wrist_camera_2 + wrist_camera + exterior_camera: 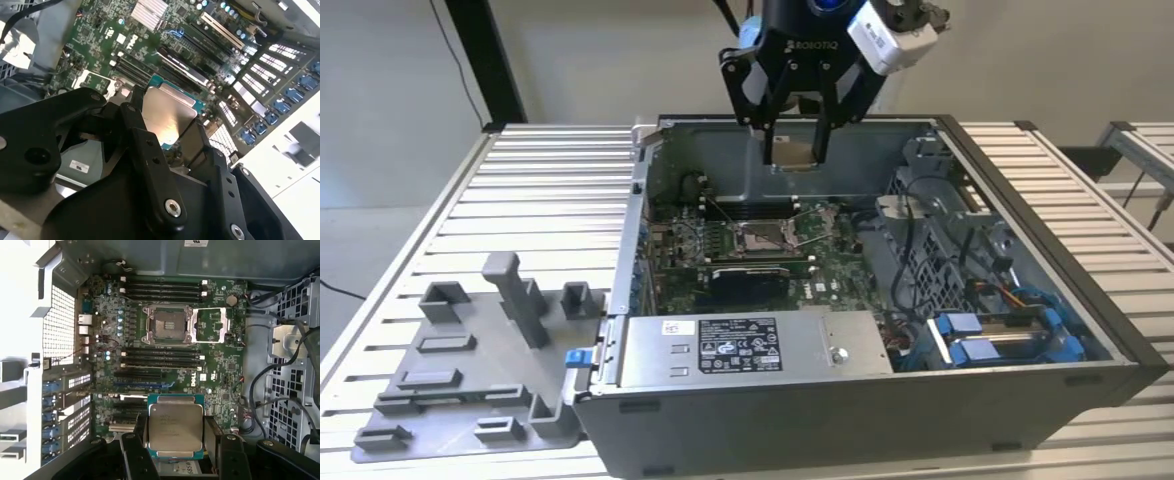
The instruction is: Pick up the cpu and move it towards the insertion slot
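My gripper (pixel 797 150) hangs above the open computer case, shut on the cpu (pixel 797 152), a thin square chip held flat between the black fingers (pixel 774 125). Both wrist views show the cpu's silvery face and teal edge (pixel 175 427) (pixel 167 117) clamped between the fingers (pixel 214 440). The insertion slot (pixel 763 236) lies below on the green motherboard, a square socket with a silver frame and brownish centre (pixel 167 324), its metal cover plate (pixel 212 325) swung open beside it. The cpu is well above the slot, not touching the board.
The case walls (pixel 640 230) surround the motherboard. A drive cage with blue clips (pixel 1001 335) and cables fills the exterior view's right. The power supply (pixel 740 350) sits at the front. A grey plastic fixture (pixel 467 370) lies on the slatted table at the exterior view's left.
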`<act>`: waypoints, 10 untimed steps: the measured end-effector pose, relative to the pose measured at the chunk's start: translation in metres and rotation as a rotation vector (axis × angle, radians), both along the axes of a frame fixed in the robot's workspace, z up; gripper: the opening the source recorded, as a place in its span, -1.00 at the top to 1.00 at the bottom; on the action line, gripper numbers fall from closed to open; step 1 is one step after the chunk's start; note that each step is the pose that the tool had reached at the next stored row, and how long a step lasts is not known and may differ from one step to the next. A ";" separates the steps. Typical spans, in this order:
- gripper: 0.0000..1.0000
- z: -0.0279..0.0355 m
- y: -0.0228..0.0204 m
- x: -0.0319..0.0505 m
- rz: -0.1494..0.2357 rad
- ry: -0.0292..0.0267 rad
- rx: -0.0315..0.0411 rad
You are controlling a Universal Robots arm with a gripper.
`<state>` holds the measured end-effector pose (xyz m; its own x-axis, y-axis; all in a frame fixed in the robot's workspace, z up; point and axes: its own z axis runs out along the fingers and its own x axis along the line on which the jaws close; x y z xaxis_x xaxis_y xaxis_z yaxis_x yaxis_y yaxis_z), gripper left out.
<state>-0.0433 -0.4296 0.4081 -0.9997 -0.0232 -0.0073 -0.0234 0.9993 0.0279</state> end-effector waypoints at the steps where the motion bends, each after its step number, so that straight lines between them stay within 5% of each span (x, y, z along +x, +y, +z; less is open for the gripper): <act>1: 1.00 -0.0013 0.0009 0.0000 0.000 0.0000 0.0000; 10: 1.00 -0.0124 0.0081 0.0000 0.000 0.0000 -0.0004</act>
